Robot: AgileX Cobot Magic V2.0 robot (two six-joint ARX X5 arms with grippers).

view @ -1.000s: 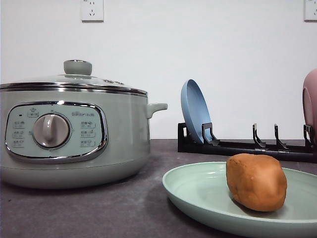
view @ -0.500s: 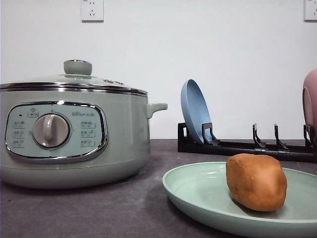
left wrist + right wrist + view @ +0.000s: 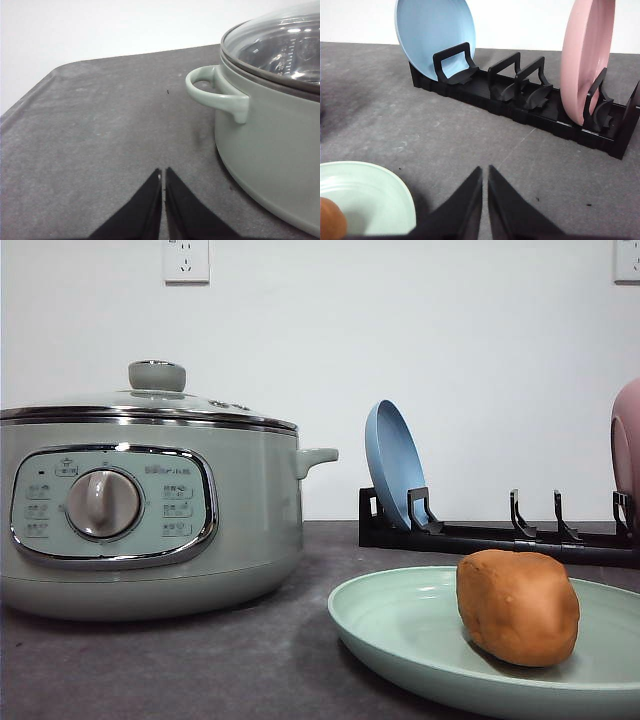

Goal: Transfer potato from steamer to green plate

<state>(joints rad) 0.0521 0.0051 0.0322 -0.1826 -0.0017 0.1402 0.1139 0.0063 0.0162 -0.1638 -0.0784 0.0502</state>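
Note:
The orange-brown potato (image 3: 517, 606) lies on the pale green plate (image 3: 400, 625) at the front right of the table. The sage-green steamer (image 3: 140, 515) stands at the left with its glass lid on. In the left wrist view my left gripper (image 3: 163, 175) is shut and empty, low over the dark table beside the steamer's side handle (image 3: 215, 92). My right gripper (image 3: 484, 171) is shut and empty too, between the green plate (image 3: 375, 192) and the dish rack; a sliver of the potato (image 3: 330, 220) shows at that view's edge.
A black dish rack (image 3: 500, 535) stands at the back right, holding a blue plate (image 3: 393, 462) and a pink dish (image 3: 587, 60) upright. The table's rounded edge (image 3: 30, 95) lies beyond the left gripper. A white wall with sockets stands behind.

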